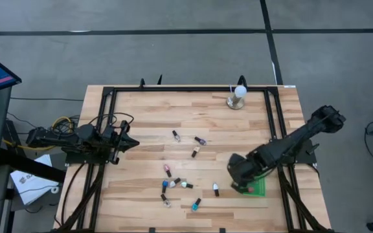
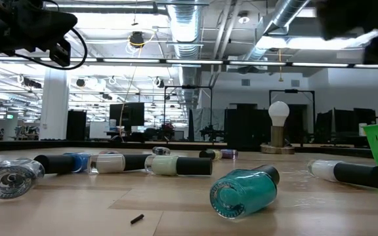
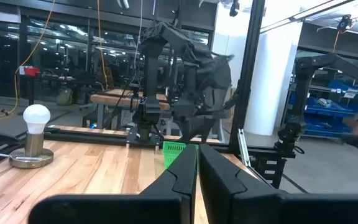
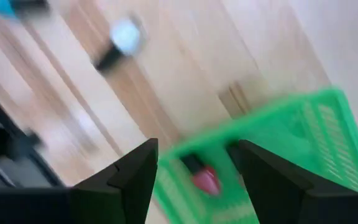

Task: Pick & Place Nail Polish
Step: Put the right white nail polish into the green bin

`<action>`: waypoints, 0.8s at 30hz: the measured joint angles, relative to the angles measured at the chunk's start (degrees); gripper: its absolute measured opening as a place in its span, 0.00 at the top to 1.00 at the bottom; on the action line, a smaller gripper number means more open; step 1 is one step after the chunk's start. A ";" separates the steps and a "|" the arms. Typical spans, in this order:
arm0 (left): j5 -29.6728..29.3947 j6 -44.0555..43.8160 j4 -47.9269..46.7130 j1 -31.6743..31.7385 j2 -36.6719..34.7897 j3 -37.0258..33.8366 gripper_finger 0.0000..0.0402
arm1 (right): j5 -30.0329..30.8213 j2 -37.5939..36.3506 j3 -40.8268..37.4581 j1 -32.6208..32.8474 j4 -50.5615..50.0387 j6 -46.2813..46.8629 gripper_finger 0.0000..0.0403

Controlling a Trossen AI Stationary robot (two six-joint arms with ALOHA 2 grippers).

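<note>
Several tiny nail polish bottles (image 1: 177, 184) lie on their sides on the wooden table, among them a teal one (image 2: 245, 190) and a white one with a dark cap (image 2: 346, 173). A green basket (image 1: 259, 188) stands at the table's right. My right gripper (image 1: 239, 182) hangs open over the basket's left end. In the right wrist view a red bottle with a dark cap (image 4: 202, 175) lies in the basket (image 4: 303, 130), between the spread fingers (image 4: 135, 180) and apart from them. My left gripper (image 1: 132, 142) waits shut and empty at the table's left.
A white ball on a round metal base (image 1: 238, 96) stands at the table's far edge, also seen in the low view (image 2: 279, 124). A dark frame (image 1: 272, 123) runs round the table top. Bare wood lies between the bottles and the basket.
</note>
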 joint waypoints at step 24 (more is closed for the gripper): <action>0.00 0.00 2.16 -0.01 0.00 0.00 0.97 | -4.59 30.75 25.26 -2.48 -2.05 5.48 0.33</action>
